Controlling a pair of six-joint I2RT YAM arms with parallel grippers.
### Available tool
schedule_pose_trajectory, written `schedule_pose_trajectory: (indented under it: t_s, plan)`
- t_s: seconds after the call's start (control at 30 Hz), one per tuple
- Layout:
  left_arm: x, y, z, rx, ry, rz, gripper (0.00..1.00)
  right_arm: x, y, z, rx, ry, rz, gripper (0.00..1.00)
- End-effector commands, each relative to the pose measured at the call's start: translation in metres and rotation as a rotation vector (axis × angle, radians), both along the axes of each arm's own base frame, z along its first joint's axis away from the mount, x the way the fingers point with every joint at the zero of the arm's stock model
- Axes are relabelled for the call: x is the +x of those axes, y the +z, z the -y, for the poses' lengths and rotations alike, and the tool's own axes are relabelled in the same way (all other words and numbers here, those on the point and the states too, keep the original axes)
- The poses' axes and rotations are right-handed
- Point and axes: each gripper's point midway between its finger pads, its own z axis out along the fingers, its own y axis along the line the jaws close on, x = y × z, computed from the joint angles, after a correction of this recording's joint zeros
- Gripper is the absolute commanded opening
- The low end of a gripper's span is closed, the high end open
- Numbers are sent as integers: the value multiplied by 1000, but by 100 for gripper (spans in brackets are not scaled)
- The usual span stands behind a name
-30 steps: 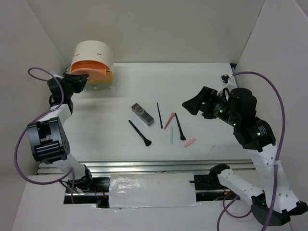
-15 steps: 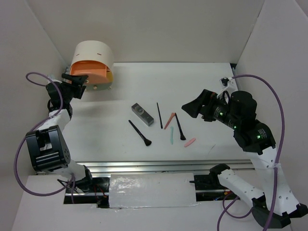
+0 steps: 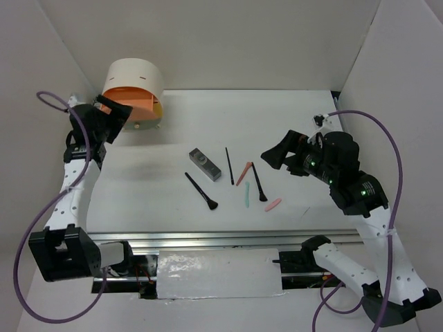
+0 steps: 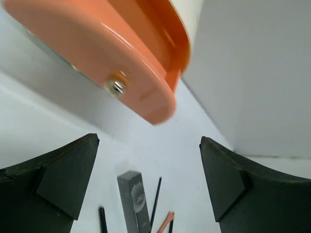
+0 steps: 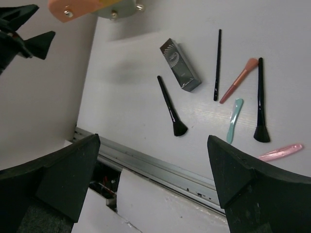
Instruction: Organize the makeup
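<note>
your left arm has stretched out since a second ago, its elbow swung down toward the near edge, while the right arm has barely shifted. the left gripper (image 4: 148, 145) is spread wide with nothing between its fingers, and it sits just in front of the orange drawer of the round drawer box (image 3: 135, 86), above the drawer's small metal knob (image 4: 115, 87); you cannot tell whether it touches the drawer. the right gripper (image 5: 153, 141) is also wide and empty, hanging above the table (image 3: 304, 111) to the right of the makeup.

the makeup lies loose mid-table. the grey case (image 3: 204, 164) is furthest left of the far group, with the thin black stick (image 3: 229, 165) beside it, then the coral stick (image 3: 243, 173) and a black brush (image 3: 258, 182). nearer the arms lie a second black brush (image 3: 201, 191), the mint stick (image 3: 246, 195) and the pink stick (image 3: 273, 205). all are well apart from the drawer box.
</note>
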Motion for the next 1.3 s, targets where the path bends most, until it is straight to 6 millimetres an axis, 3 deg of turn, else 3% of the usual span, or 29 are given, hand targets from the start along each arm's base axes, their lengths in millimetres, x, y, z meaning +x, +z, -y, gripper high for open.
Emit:
schedule_pose_trajectory:
  t_s: [0.0,0.03,0.07,0.1,0.17,0.2,0.23,0.27,0.3,0.33,0.37,0.43,0.57,0.63,0.67,0.77,0.93,1.27]
  plan:
    - [-30,-7,28,260,-17,-198,99,21,-22,7,-47,-87,-52,100]
    - [-42,-20,71,318,-120,-271,99,28,-33,14,-73,-141,-84,100]
    - [-50,-19,87,359,-143,-290,99,30,-34,18,-80,-169,-86,100]
    - [-56,-16,121,419,-190,-298,100,33,-43,21,-92,-204,-125,100]
    - [-76,-32,149,489,-255,-393,99,41,-51,41,-136,-333,-148,100]
    - [-85,-37,186,508,-323,-408,99,41,-55,48,-155,-374,-169,100]
    - [-91,-40,200,534,-343,-423,99,40,-54,54,-150,-417,-176,100]
    - [-99,-59,216,566,-378,-485,99,41,-54,67,-177,-483,-171,100]
    - [-111,-55,249,589,-450,-461,99,39,-50,74,-175,-522,-160,100]
    - [-117,-59,263,605,-477,-469,99,38,-51,79,-182,-552,-165,100]
    - [-120,-79,281,637,-519,-512,99,32,-56,94,-222,-616,-184,100]
    - [-135,-90,320,637,-627,-526,99,27,-68,102,-241,-661,-229,100]
    - [-148,-136,373,715,-742,-617,97,-7,-117,123,-293,-764,-373,100]
    - [-150,-159,386,751,-771,-661,97,-13,-123,125,-260,-777,-361,100]
    - [-150,-158,395,746,-787,-650,97,-16,-119,126,-224,-776,-326,100]
    - [-151,-180,412,763,-809,-670,96,-21,-123,123,-215,-731,-314,100]
    - [-150,-210,423,759,-817,-721,82,-24,-119,115,-194,-668,-294,100]
    - [-153,-254,439,727,-860,-764,72,-26,-103,109,-188,-587,-220,100]
